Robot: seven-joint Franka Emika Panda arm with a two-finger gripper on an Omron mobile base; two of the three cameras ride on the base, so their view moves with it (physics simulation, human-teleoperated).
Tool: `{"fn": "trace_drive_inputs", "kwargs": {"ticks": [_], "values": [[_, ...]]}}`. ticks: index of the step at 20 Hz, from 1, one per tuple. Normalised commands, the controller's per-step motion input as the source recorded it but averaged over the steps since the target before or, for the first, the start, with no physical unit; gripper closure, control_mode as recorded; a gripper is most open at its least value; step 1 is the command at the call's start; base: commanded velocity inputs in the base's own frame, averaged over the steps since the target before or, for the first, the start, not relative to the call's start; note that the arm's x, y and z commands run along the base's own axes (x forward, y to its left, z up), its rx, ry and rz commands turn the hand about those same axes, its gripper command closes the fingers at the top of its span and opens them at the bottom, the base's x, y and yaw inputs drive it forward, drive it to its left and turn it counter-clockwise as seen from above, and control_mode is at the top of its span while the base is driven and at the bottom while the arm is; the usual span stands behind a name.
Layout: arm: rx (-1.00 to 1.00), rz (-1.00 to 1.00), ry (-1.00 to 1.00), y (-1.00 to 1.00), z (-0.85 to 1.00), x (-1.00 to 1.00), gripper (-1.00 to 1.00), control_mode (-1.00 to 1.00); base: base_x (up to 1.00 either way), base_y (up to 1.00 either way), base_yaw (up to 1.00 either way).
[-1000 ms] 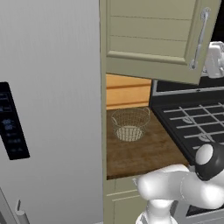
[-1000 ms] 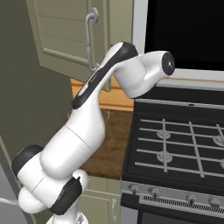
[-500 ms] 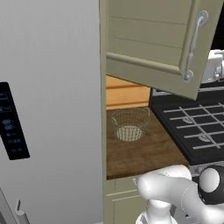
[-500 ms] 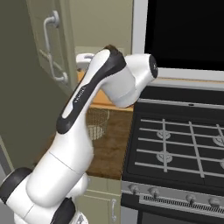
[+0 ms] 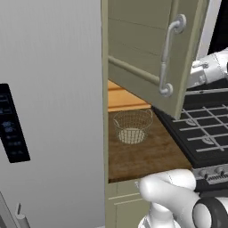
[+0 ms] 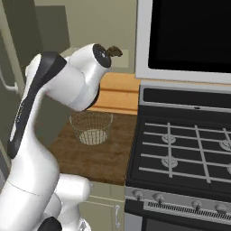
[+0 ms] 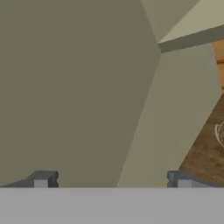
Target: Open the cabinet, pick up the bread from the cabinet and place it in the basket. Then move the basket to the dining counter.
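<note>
With the cabinet (image 5: pixel 147 49) door swung open, we hold our gripper (image 7: pixel 111 180) spread and empty. What seems to be the bread (image 6: pixel 114 51) sits inside on its shelf; the basket (image 5: pixel 132 126) waits below, unfilled and unmoved.

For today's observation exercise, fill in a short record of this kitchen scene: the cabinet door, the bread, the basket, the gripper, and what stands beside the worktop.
cabinet: pale sage-green wall cabinet with panelled door and curved silver bar handle; door swung open
bread: small brown roundish lump on the cabinet shelf
basket: round pale wire-mesh basket, upright and empty on the mid-brown wood worktop
gripper: two-finger gripper, open, holding nothing, facing the cabinet
beside worktop: black stove on one side, grey fridge on the other
</note>
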Motion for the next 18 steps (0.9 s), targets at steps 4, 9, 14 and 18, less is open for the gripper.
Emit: {"fn": "trace_drive_inputs", "kwargs": {"ticks": [4, 9, 14, 18], "values": [[-0.25, -0.23, -0.05, 1.0, 0.0, 0.0, -1.0, -1.0, 0.0, 0.0, 0.0], [-0.11, -0.15, -0.15, 0.44, 0.05, 0.0, -1.0, -1.0, 0.0, 0.0, 0.0], [0.0, -0.05, -0.08, -0.99, 0.49, 0.58, -1.0, -1.0, 0.0, 0.0, 0.0], [-0.2, -0.03, -0.24, -0.63, 0.12, 0.61, -1.0, -1.0, 0.0, 0.0, 0.0]]}}
